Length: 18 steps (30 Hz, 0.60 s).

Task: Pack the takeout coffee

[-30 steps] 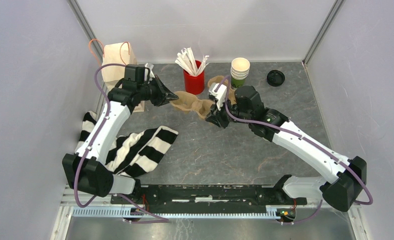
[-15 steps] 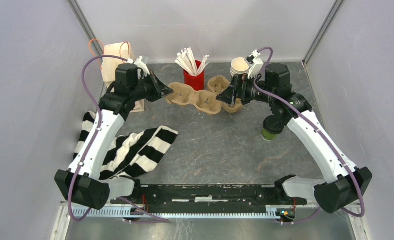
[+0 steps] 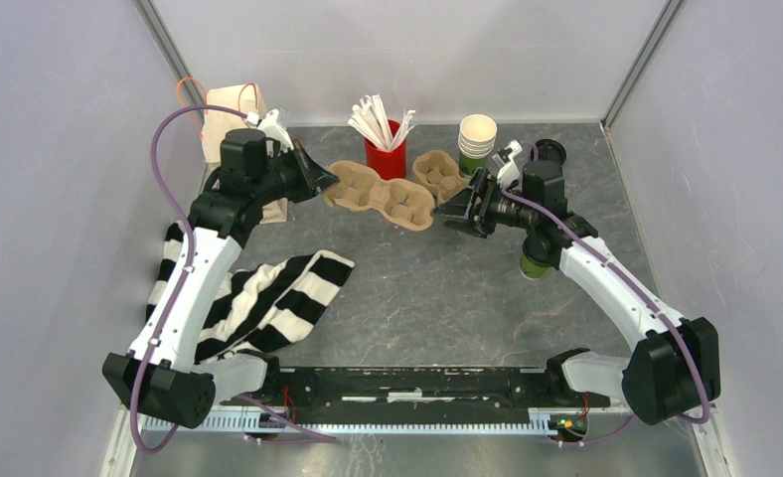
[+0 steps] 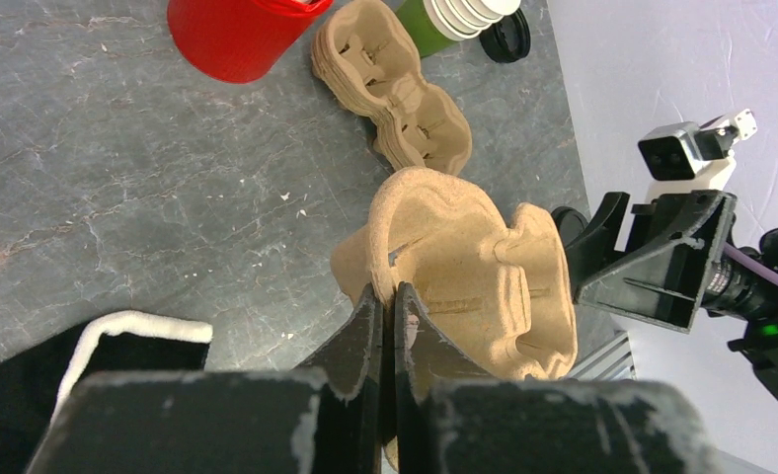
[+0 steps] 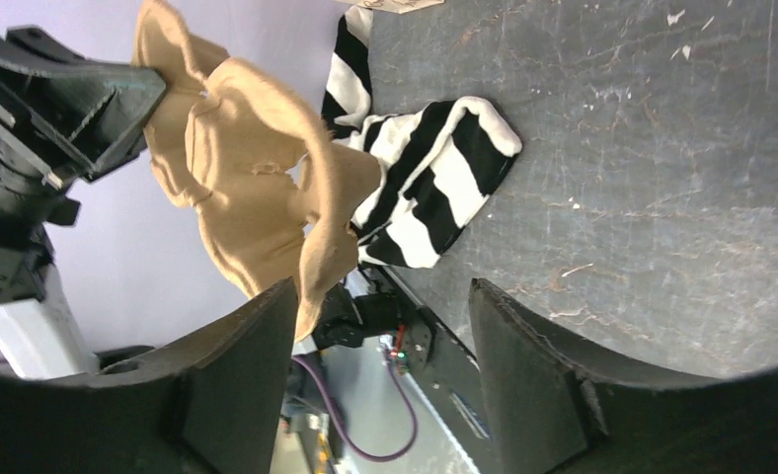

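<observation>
The takeout coffee [image 3: 533, 266] is a green cup on the table, mostly hidden under my right forearm in the top view. A tan cardboard cup carrier [image 3: 383, 196] hangs above the table. My left gripper [image 3: 330, 183] is shut on its left rim, and the left wrist view shows the jaws [image 4: 387, 296] pinching the carrier's [image 4: 464, 267] edge. My right gripper [image 3: 450, 212] stands open just off the carrier's right end. In the right wrist view the right gripper [image 5: 380, 336] holds nothing, and the carrier [image 5: 247, 188] hangs beside its left finger [image 5: 257, 346].
A second tan carrier [image 3: 437, 169] lies near a red cup of stirrers [image 3: 386, 154] and a stack of lidless green cups [image 3: 477, 139]. A lone black lid [image 3: 551, 149] sits behind my right wrist. A paper bag [image 3: 231, 117] stands back left; a striped cloth [image 3: 278, 298] lies front left.
My right gripper has opened, let go of the carrier's right end and drawn back to the right. The left gripper keeps the carrier and has shifted slightly left.
</observation>
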Available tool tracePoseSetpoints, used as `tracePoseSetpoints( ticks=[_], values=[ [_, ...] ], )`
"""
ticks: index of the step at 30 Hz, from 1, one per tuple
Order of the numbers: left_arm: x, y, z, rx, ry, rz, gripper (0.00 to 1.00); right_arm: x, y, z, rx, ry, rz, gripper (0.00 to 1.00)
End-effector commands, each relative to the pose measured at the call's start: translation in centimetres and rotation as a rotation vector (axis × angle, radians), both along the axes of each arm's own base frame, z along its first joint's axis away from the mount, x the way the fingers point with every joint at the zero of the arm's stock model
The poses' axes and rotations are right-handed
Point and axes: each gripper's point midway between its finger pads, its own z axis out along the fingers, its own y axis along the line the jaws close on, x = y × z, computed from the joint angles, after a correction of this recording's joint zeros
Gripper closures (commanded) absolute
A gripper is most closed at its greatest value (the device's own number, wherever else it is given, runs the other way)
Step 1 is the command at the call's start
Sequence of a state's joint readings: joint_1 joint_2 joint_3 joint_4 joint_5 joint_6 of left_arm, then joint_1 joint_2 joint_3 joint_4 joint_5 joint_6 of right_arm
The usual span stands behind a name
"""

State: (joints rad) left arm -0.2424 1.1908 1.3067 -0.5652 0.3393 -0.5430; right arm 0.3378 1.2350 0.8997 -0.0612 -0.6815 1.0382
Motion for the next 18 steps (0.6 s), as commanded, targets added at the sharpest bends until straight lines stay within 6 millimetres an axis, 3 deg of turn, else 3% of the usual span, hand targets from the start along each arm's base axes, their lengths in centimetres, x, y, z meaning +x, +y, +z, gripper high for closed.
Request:
tracePoseSetpoints(
  ticks=[1,18],
  values=[
    [0.0,-0.1,1.8,0.007,-0.096,-0.032,0.97,0.5,0.6,5.1,0.2,-0.099,-0.021,0.36],
    [-0.1,-0.6,1.8,-0.029,-0.089,-0.045,0.97,-0.5,0.8,6.0,0.391,-0.023,-0.019,0.56]
  ],
)
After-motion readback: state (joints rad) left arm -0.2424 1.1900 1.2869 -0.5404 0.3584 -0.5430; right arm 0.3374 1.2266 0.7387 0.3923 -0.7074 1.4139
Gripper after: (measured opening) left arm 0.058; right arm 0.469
